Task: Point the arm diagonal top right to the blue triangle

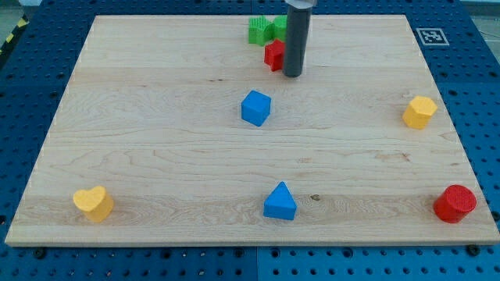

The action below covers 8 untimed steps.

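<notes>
The blue triangle lies near the view's bottom, a little right of centre, on the wooden board. My tip rests on the board near the view's top, far above the triangle and slightly to its right. The rod stands just right of a red block, close to or touching it. A blue cube sits between my tip and the triangle, below and to the left of the tip.
Two green blocks sit at the view's top, behind the red block. A yellow hexagonal block is at the right edge. A red cylinder is at the bottom right. A yellow heart is at the bottom left.
</notes>
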Available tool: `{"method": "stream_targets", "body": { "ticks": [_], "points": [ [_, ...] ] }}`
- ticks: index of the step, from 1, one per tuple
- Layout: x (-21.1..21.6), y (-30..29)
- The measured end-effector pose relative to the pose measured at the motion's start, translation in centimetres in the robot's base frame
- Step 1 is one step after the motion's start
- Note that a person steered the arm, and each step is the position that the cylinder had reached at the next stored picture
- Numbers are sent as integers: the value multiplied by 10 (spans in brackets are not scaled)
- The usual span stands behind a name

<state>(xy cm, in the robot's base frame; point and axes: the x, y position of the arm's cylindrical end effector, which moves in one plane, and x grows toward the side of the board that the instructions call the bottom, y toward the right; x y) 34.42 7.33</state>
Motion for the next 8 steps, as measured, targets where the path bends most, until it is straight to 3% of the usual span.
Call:
{"method": "stream_targets", "body": {
  "ticks": [4,6,8],
  "points": [
    [-7,-48],
    [8,-1],
    [8,5]
  ]
}}
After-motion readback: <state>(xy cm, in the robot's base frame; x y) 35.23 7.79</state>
